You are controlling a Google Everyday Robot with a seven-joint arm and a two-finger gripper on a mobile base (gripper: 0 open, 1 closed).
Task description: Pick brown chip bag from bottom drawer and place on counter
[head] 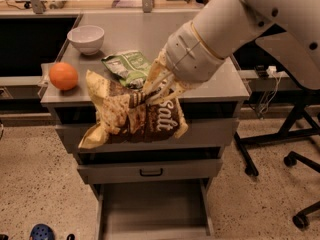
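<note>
Gripper (150, 91) holding the bag (135, 116) at the counter (165, 29)
Its jaws are clenching the bag's top, and the bag is hanging just before the counter's front edge, over the open drawer (152, 209) under the counter.

Jaws with brown chip bag (125, 119) before counter (150, 29) edge, above bottom drawer (152, 209); bowl (86, 38) on counter.

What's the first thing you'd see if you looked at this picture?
Most eyes would land on the gripper of the big white arm, pinching the crinkly brown chip bag so it dangles in the air in front of the counter. Next comes the bright orange at the counter's left end. Down below, the bottom drawer stands pulled open.
</note>
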